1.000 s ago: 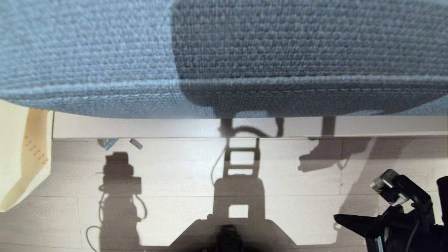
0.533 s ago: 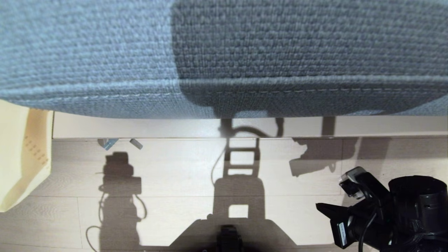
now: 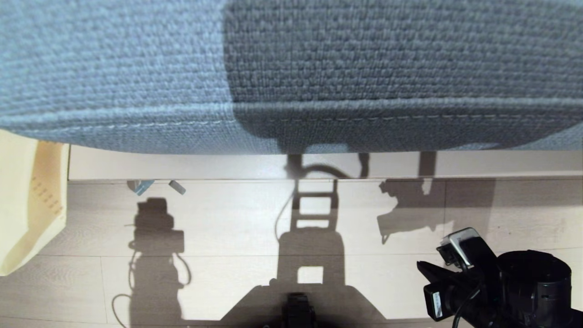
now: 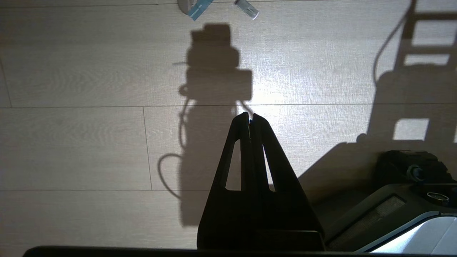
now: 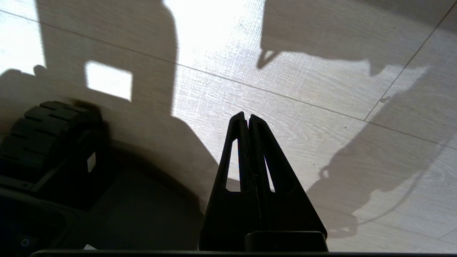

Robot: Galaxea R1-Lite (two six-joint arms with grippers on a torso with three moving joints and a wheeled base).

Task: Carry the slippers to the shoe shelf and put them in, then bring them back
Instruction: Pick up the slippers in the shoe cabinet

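Slippers out of view; right hand [image 5: 247, 116] closed, empty, over floor [image 5: 285, 89].

Home: blue cushion [image 3: 291, 68], wood-plank floor [image 3: 227, 228]

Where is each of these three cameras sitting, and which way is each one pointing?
Head view: on the robot's head, looking down past a blue cushion at the wood floor; the right arm shows at the lower right.
Left wrist view: behind the shut left pincer, facing the floor.
Right wrist view: behind the shut right pincer, facing the floor beside a base wheel.
Shared: head and left wrist views both show small litter.
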